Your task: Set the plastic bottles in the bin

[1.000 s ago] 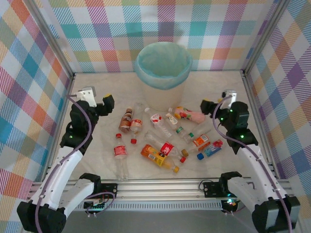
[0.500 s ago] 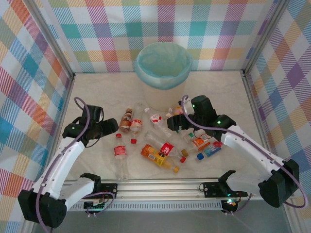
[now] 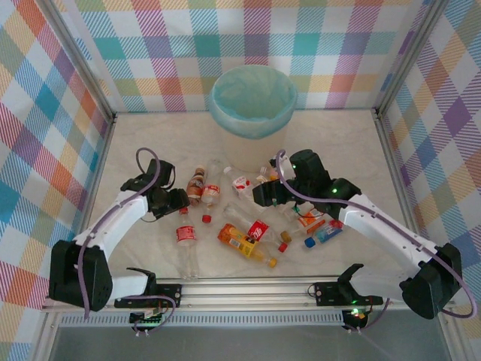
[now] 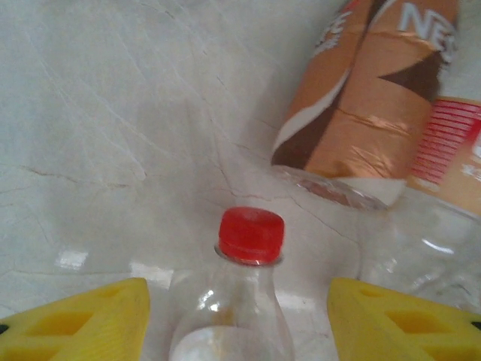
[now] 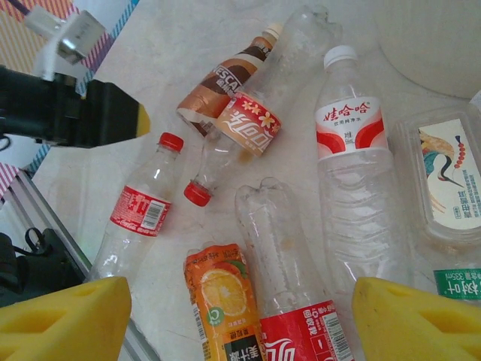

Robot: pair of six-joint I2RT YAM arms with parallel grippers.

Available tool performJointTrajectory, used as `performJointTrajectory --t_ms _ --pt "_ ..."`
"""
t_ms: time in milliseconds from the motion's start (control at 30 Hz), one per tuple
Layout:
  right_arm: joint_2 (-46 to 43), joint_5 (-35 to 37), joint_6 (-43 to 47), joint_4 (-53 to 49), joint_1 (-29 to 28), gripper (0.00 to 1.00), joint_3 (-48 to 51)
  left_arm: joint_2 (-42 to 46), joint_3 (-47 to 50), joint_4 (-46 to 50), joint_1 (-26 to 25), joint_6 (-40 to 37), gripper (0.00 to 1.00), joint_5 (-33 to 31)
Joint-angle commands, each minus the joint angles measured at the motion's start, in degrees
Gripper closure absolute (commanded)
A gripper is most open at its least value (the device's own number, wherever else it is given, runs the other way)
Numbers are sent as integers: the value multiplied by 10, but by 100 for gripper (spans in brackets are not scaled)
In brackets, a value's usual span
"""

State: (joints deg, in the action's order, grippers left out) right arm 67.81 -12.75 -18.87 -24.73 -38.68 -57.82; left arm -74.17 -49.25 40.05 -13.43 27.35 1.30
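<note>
Clear, crumpled bottles [image 3: 239, 239] with red, orange and brown labels lie scattered on the table [image 3: 150, 143] before the teal-lined bin [image 3: 225, 113]. Left gripper [image 4: 239, 323] spread wide astride a red-capped neck; right gripper [image 5: 240, 316] spread wide over the pile

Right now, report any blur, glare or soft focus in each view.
Left wrist: soft overall, the red-capped bottle close and blurred, with white glare patches on the table beside it. Right wrist: sharp, labels on the bottles readable, the yellow claw fingers at the bottom corners out of focus. Top external: evenly lit, faint shadows, the bin in focus.
</note>
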Motion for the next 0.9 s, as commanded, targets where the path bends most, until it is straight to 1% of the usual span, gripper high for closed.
performJointTrajectory --t_ms 0,67,133,233,467,667,767,867 --pt "-7 -13 -10 23 -3 22 7 -37 9 -25 -5 -10 38 -7" --pt "-4 -14 -7 25 -3 22 5 -58 8 -38 -5 -9 38 8" --pt "-1 -14 -7 23 -3 22 0 -77 4 -45 -5 -9 42 21" --pt "2 -13 -5 22 -3 21 -5 -93 1 -46 -5 -10 43 25" --pt "5 0 0 28 -3 20 -2 -109 7 -52 -5 -17 45 37" --pt "1 -1 -6 37 -3 18 6 -117 7 -53 -5 -20 52 37" --pt "-3 2 -7 40 -3 18 8 -111 7 -52 -5 -21 59 34" --pt "-5 6 -7 40 -3 18 10 -99 2 -43 -5 -23 69 26"
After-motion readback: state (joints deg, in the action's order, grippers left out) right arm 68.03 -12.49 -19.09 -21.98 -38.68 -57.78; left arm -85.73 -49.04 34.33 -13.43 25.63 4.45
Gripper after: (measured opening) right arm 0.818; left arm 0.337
